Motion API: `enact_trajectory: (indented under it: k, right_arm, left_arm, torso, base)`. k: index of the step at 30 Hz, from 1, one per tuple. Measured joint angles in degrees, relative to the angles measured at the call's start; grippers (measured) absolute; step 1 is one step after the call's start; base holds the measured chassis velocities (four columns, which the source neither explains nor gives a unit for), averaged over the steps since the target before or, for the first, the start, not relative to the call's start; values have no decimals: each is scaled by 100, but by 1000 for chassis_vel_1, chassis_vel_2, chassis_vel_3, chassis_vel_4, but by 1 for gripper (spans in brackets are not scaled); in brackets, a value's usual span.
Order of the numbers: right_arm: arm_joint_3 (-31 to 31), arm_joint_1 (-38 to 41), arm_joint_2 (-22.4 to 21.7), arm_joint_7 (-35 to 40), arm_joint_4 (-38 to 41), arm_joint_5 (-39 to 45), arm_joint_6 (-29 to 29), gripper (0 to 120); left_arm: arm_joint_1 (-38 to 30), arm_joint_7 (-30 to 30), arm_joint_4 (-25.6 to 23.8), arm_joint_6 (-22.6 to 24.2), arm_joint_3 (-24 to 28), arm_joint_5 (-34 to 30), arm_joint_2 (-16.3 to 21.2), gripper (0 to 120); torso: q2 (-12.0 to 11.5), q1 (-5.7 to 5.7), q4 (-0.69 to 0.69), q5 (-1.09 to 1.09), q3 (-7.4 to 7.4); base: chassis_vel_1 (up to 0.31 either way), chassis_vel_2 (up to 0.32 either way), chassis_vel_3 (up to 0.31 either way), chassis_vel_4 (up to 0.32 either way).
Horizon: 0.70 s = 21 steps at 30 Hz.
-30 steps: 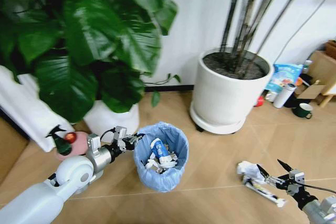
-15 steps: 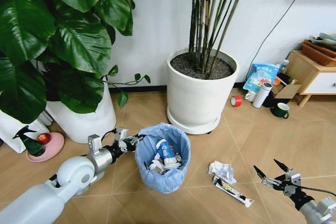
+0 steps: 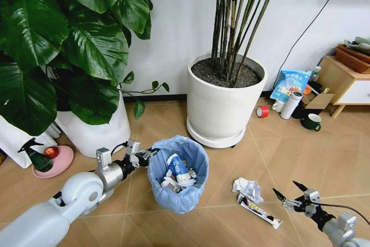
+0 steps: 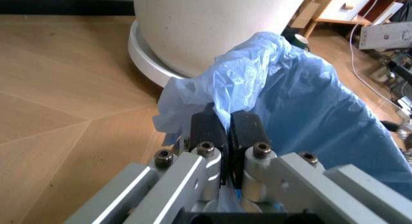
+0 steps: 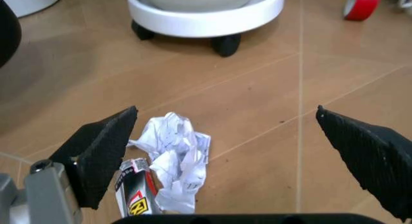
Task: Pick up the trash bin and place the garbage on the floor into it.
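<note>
"Blue plastic is what my left claw (image 4: 226,132) is pinching. Its two black fingers (image 4: 207,130) are pressed together on the rim of the bag that lines the trash bin (image 3: 176,180)."

"Where is the bin?"

"It stands on the wooden floor (image 3: 162,122), just in front of the big white plant pot (image 3: 222,108) with the tall thin stalks. My left claw grips the side of the bin that is turned away from that pot's right side, toward the leafy plant (image 3: 69,44)."

"What is inside the bin?"

"White paper scraps and a blue and white wrapper (image 3: 177,168)."

"And your other claw?"

"My right claw (image 3: 291,195) hangs low over the floor, to the right of the bin. Its two pointed black fingers (image 5: 103,151) are spread wide apart and hold nothing."

"Is any garbage still out?"

"Yes. A crumpled paper wad (image 3: 248,188) lies on the floor between the bin and my right claw. A long dark snack wrapper (image 3: 258,211) lies touching it. From my right wrist, the paper wad sits between my spread fingers, a bit ahead of them. A red tape roll (image 3: 262,111) lies past the pot, near the wall."
</note>
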Motion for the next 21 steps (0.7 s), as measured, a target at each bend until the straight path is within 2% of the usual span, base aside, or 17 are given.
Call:
enact_trajectory:
  k: [5, 9, 11, 12, 15, 16, 20, 21]
  right_arm:
    - [-524, 491, -97, -92, -606, -12, -68, 100]
    - [-1037, 1005, -85, -107, -1254, -44, -79, 95]
    - [-1237, 1241, -58, -108, -1522, -51, -78, 88]
    - [-1237, 1241, -58, -108, -1522, -51, -78, 88]
    - [-1521, 1649, -35, -135, -1891, -64, -47, 72]
    - [-1521, 1649, -35, -135, -1891, -64, -47, 72]
    - [-1802, 2084, -9, -200, -2206, -74, -10, 54]
    - [-1802, 2084, -9, -200, -2206, -74, -10, 54]
  left_arm:
    - [-80, 0, 39, 3, 81, -24, 16, 0]
    - [-167, 1, 75, 5, 197, -32, 22, 0]
    - [-193, 3, 101, 5, 225, -34, 10, 0]
    - [-193, 3, 101, 5, 225, -34, 10, 0]
    - [-196, 3, 149, 5, 244, -34, -10, 0]
    - [-196, 3, 149, 5, 244, -34, -10, 0]
    - [-209, 4, 190, 8, 266, -32, -15, 0]
    - [-209, 4, 190, 8, 266, -32, -15, 0]
  torso:
    - [0, 0, 0, -1, 0]
    - [0, 0, -1, 1, 0]
    - [0, 0, -1, 1, 0]
    - [0, 0, -1, 1, 0]
    - [0, 0, 0, -1, 0]
    - [0, 0, 0, -1, 0]
    - [0, 0, 1, -1, 0]
    - [0, 0, 1, -1, 0]
  base:
    - [0, 0, 0, 0]
    - [0, 0, 0, 0]
    - [0, 0, 0, 0]
    - [0, 0, 0, 0]
    - [0, 0, 0, 0]
    - [0, 0, 0, 0]
    - [0, 0, 0, 0]
    - [0, 0, 0, 0]
